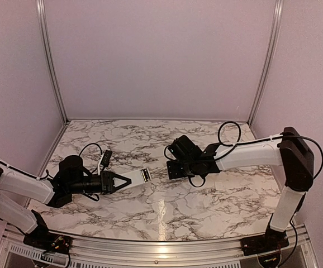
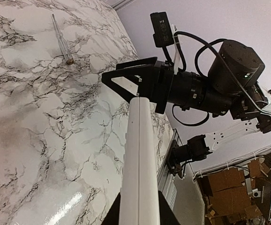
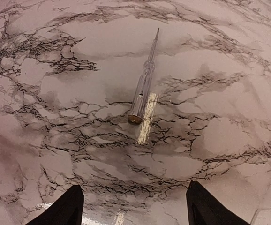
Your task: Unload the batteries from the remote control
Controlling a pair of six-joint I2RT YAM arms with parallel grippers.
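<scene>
The remote control (image 1: 140, 177) sticks out level above the table, clenched at one end by the left gripper (image 1: 121, 181); the right gripper (image 3: 134, 206) faces its free end, fingers spread and empty. Below is glossy black-veined marble tabletop (image 1: 206, 201) with a thin clear rod (image 3: 144, 86), boxed in by pale lilac walls (image 1: 161, 56).

You have soft, pinkish light from above in every view, not too bright. The shiny table (image 1: 206, 195) shows a white glare streak near the front in the top view, and small glare spots low in both wrist views. The rod (image 3: 146, 79) has a soft dark shadow under it and a pale bright stripe beside it. The right wrist view bends at its edges. The remote (image 2: 138, 164) looks bright and sharp.
</scene>
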